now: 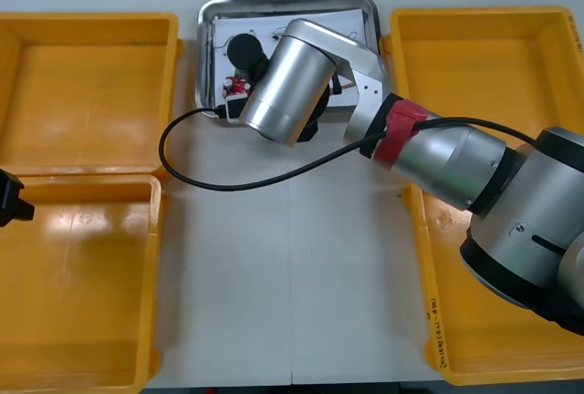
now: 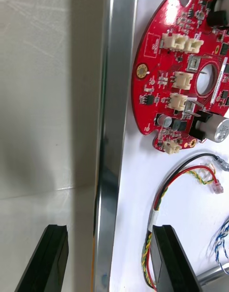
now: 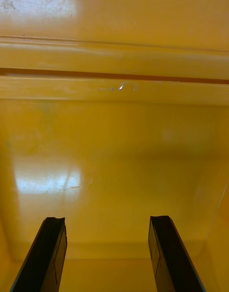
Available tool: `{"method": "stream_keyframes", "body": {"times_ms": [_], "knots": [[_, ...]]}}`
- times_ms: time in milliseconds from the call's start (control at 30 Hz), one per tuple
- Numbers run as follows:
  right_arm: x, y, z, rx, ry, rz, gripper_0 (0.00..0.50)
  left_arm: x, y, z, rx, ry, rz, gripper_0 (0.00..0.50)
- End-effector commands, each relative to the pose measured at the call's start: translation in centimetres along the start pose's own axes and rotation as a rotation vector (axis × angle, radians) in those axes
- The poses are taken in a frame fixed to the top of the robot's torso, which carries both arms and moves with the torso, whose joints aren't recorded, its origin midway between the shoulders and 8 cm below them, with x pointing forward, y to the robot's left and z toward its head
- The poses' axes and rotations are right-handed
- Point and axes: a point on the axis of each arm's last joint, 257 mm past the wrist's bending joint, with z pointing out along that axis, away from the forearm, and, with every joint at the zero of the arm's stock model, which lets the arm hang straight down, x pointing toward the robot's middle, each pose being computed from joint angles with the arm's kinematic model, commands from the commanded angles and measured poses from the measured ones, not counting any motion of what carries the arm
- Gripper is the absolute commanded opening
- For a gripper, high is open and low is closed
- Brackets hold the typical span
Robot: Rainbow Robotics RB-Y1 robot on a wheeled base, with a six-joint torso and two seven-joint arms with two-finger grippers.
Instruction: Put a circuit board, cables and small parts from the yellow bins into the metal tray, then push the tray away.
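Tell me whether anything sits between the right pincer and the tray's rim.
The red and yellow cable does. The right pincer is open astride the tray's rim: one finger over the table, the other inside, by the red and yellow cable. The left pincer hangs open over a bin.

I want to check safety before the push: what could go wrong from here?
1. The right gripper straddles the rim of the metal tray, fingers open; its inner finger sits by the red and yellow cable and might drag it in a push.
2. A jerky push may slide the circuit board lying near that rim.
The left gripper hangs open over a yellow bin.
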Motion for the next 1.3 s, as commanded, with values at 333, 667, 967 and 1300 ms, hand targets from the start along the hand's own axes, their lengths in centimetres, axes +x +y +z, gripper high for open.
{"method": "stream_keyframes", "body": {"times_ms": [333, 667, 967, 1300], "knots": [[-0.8, -3.2, -6.0, -0.077, -0.125, -0.058, 0.500, -0.3, 1.7, -1.7, -0.050, -0.023, 0.093, 0.500], [1.6, -1.3, -9.7, -0.217, -0.171, 0.082, 0.500, -0.3, 1.7, -1.7, -0.050, -0.023, 0.093, 0.500], [3.8, 1.9, -12.0, -0.362, -0.166, 0.343, 0.500, -0.3, 1.7, -1.7, -0.050, -0.023, 0.093, 0.500], [7.6, 5.1, -14.3, -0.394, -0.092, 0.590, 0.500, -0.3, 1.7, -1.7, -0.050, -0.023, 0.093, 0.500]]}}
